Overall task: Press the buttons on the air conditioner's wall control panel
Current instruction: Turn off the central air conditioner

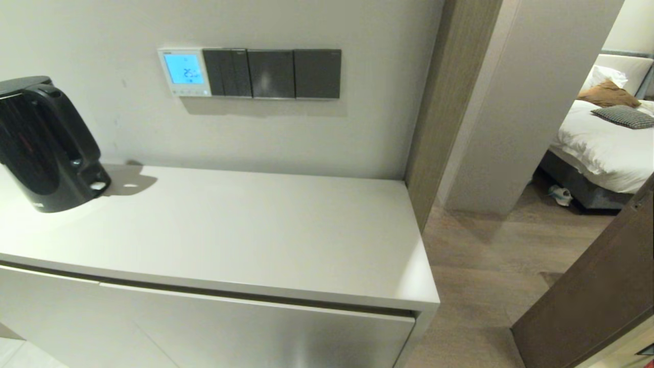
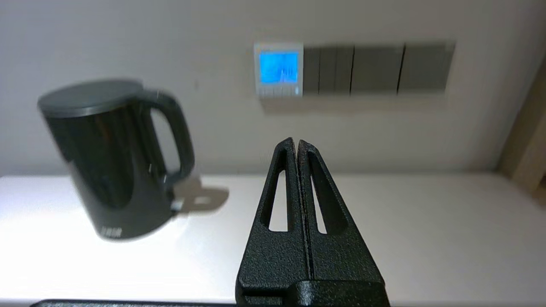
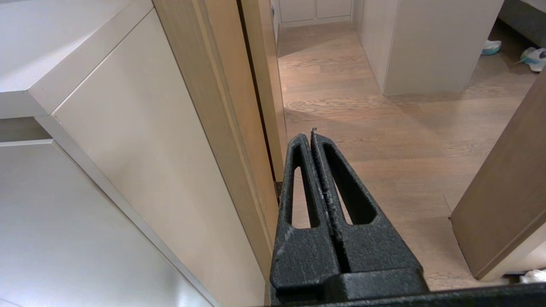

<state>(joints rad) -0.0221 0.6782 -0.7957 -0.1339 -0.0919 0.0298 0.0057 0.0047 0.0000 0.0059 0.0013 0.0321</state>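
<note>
**Both grippers closed and empty; panel on wall ahead of left gripper, no contact**

Panel (image 1: 184,72): small square white plastic unit on the wall, screen lit light blue. Digits read roughly "25" in the head view; other marks too small to read. Buttons (image 1: 186,92): row of tiny pale keys along the bottom edge under the screen, labels unreadable.

Left gripper (image 2: 297,143): black textured fingers pressed together, holding nothing. It's in front of the cabinet, pointed at the wall. Panel (image 2: 278,69) is ahead of and above the tips, slightly to their left, well apart. Buttons (image 2: 278,90) untouched.

Switch plates (image 1: 272,74): three flat dark grey rectangles butted against the panel's right side, beyond the left gripper and above it.

Kettle (image 2: 113,157): black, glossy body, matte lid on, loop handle, standing on the surface left of the left gripper, near the wall. Small pale print low on the body, not legible. Contents can't be seen.

Surface: flat, smooth, off-white cabinet top, pale flush fronts below.

Right gripper (image 3: 312,135): fingers also together, empty, hanging low beside the cabinet's end panel (image 3: 149,140), over wood-grain floor (image 3: 384,128). Brown door (image 3: 503,204) to its right.

Bed (image 1: 608,138) with white linen and pillows in the far room.
</note>
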